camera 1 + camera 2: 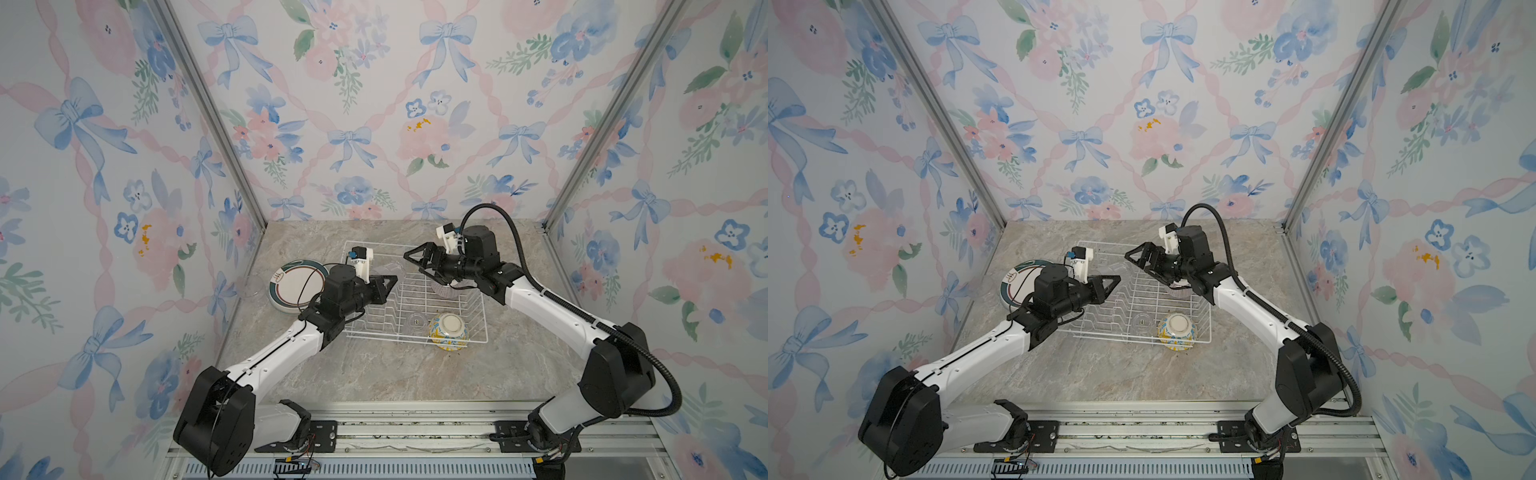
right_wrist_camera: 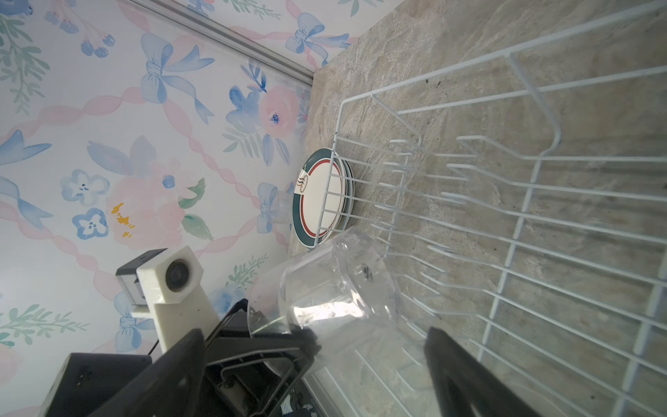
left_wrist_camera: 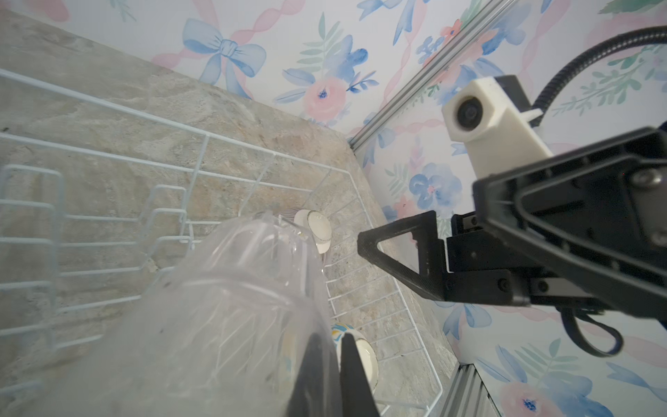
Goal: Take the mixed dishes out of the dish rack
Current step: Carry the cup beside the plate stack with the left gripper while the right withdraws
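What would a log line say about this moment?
left gripper jaws shut on clear cup over dish rack | right gripper jaws open, empty | plates stacked on table | yellow-blue bowl in rack

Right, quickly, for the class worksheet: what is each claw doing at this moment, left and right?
Left claw: closed, holding the clear glass cup.
Right claw: open, holding nothing.
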### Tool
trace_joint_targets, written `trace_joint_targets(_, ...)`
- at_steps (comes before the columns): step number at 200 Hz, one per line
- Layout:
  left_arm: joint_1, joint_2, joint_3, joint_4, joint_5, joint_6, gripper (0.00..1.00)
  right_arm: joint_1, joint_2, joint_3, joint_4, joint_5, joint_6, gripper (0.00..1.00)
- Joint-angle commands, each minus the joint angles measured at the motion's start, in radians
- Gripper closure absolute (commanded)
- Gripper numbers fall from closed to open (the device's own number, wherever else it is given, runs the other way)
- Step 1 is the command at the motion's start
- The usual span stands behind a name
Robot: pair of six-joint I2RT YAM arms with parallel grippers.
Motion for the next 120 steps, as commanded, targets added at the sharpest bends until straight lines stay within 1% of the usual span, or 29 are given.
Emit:
trace_joint_targets(1, 0.004, -0.051, 0.086, -0.21, -0.111, 0.109, 1.0, -0.01, -0.06, 0.017, -0.113, 0.077, -0.101, 0.03)
trace_joint_targets(29, 0.045, -0.088, 0.131, -0.336, -0.136, 0.135, 1.0, -0.008, -0.118, 0.007, -0.24, 0.229, -0.225, 0.03)
trace_joint_targets(48, 0.11, -0.121, 0.149, -0.437, -0.151, 0.131, 1.0, -0.008, -0.161, -0.013, -0.274, 0.301, -0.263, 0.03)
trace_joint_targets(56, 0.149, -0.14, 0.149, -0.477, -0.156, 0.127, 1.0, -0.009, -0.176, -0.021, -0.281, 0.317, -0.3, 0.03)
trace_joint_targets(85, 0.298, -0.214, 0.128, -0.624, -0.186, 0.133, 1.0, -0.012, -0.228, -0.043, -0.319, 0.385, -0.367, 0.03)
trace_joint_targets(101, 0.393, -0.238, 0.128, -0.714, -0.2, 0.155, 1.0, -0.013, -0.265, -0.085, -0.31, 0.447, -0.378, 0.03)
trace_joint_targets(120, 0.511, -0.245, 0.144, -0.818, -0.218, 0.198, 1.0, -0.026, -0.305, -0.128, -0.298, 0.455, -0.387, 0.03)
